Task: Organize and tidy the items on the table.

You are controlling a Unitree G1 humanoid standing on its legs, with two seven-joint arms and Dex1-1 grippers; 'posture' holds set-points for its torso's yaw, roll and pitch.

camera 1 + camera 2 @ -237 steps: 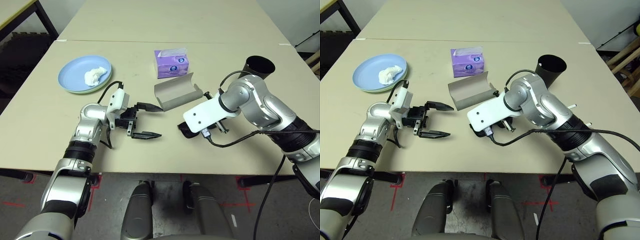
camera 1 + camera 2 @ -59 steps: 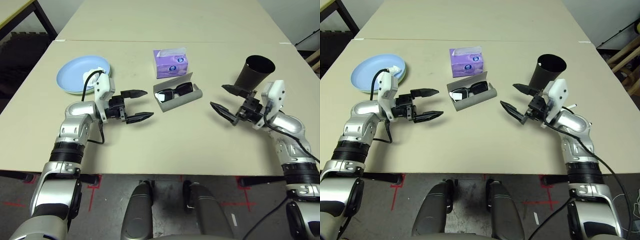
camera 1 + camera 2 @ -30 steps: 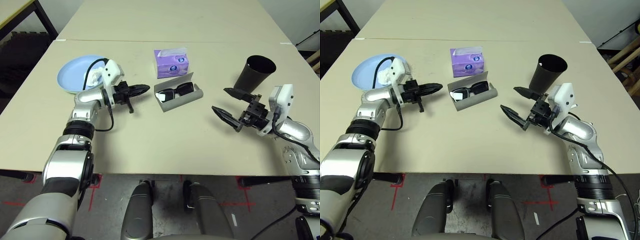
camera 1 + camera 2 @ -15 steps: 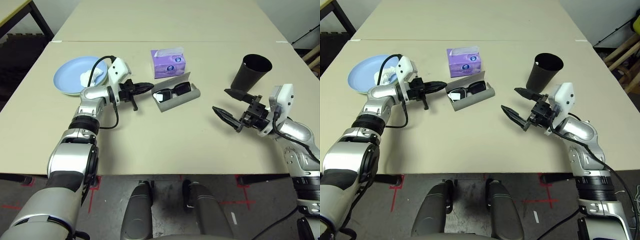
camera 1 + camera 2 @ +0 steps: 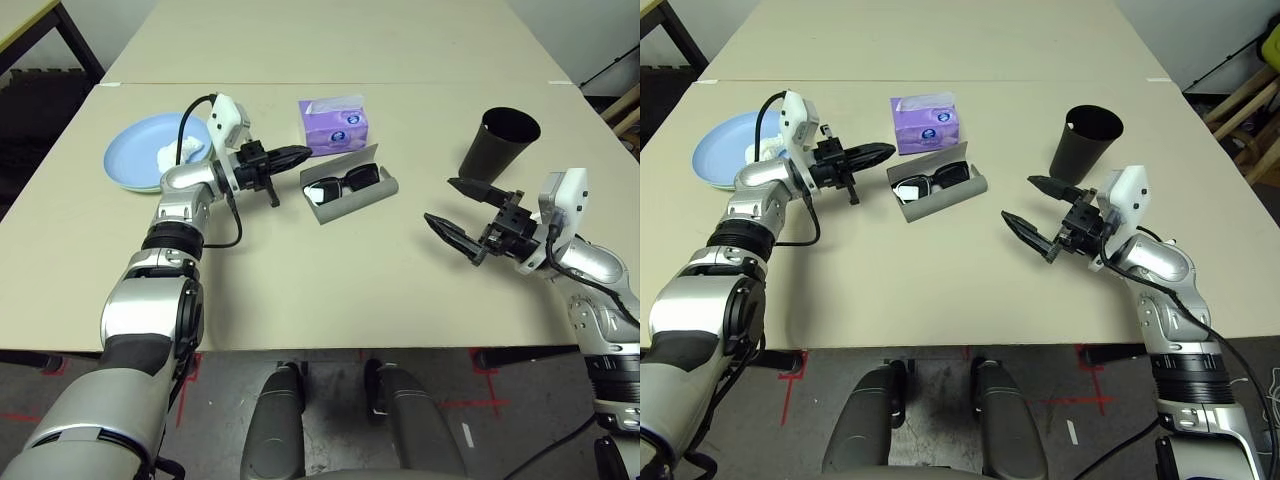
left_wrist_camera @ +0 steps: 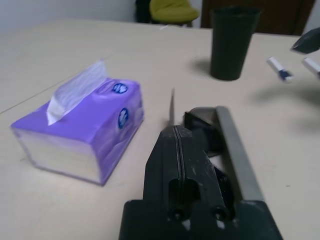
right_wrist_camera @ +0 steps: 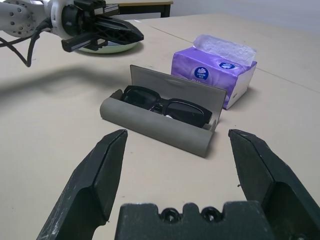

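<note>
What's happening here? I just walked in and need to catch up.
A two-armed robot is tidying a table. The black sunglasses lie in the open grey glasses case. The shut left gripper hangs beside the case's raised lid, holding nothing. The right gripper hovers open and empty near the tall black cup.

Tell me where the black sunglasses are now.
The black sunglasses lie inside the open grey glasses case near the table's middle, just in front of the purple tissue box.
</note>
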